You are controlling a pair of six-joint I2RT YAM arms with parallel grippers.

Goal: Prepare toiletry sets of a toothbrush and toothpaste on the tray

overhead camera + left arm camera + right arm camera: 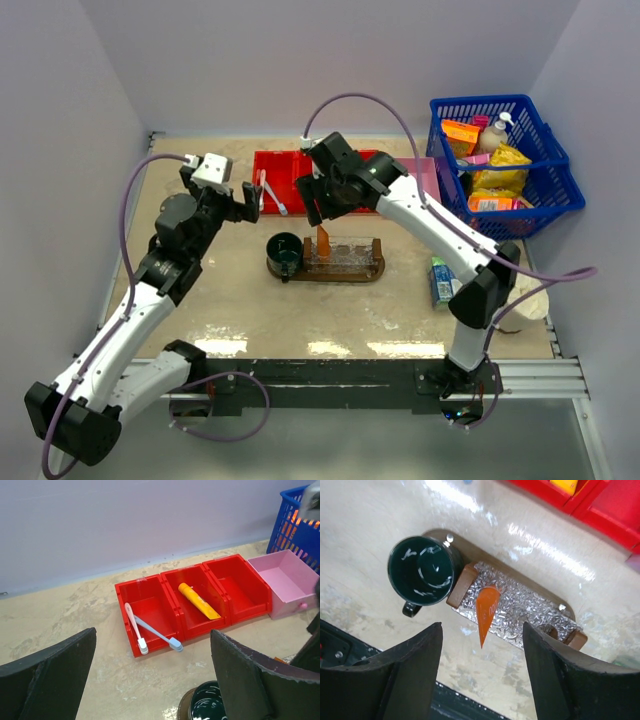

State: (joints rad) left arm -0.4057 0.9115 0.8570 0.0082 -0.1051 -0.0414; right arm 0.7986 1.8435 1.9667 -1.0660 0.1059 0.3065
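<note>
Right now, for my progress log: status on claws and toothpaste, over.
Left claw open, right claw open above tray. Orange toothpaste standing in tray's clear dish. Toothbrushes in red bin. Dark mug beside dish, nothing blocking.

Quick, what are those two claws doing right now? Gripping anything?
Left gripper: open, holding nothing.
Right gripper: open, above the orange toothpaste tube that stands on the tray, not gripping it.

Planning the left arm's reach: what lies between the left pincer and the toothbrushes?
Only bare table, seen in the left wrist view. The open left pincer faces the toothbrushes, whose heads poke over the red bin's front edge.
</note>
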